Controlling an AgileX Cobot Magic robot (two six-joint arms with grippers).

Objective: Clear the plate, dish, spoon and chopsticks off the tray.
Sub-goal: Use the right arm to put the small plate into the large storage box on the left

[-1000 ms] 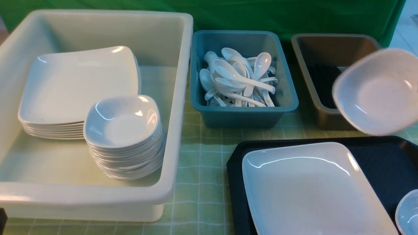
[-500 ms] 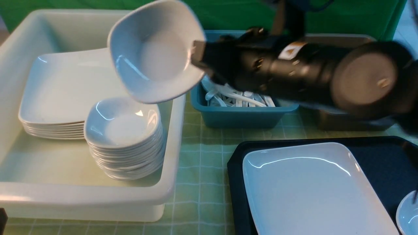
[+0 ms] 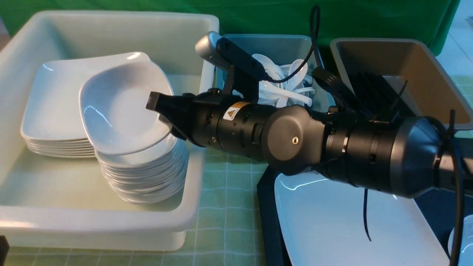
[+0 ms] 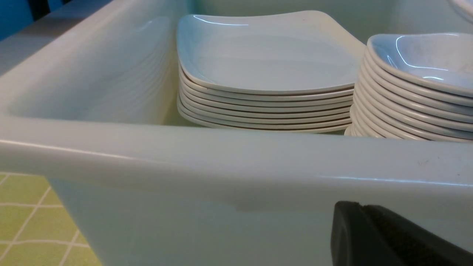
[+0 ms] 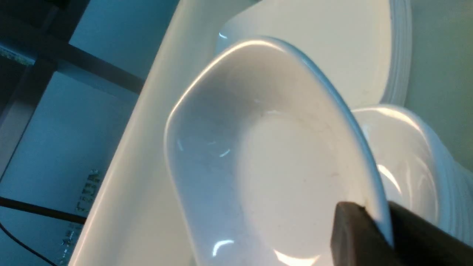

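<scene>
Dish [image 3: 118,111] now over stack [image 3: 147,177] in tub [image 3: 111,221]

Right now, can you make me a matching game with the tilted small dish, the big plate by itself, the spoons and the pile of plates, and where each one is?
Things:
1. tilted small dish
2. lone big plate
3. spoons
4. pile of plates

Places:
A. in the blue-green bin
B. on the black tray
C. pinched in the right claw
D. in the white tub

Pairs: 1-C, 2-B, 3-A, 4-D
</scene>
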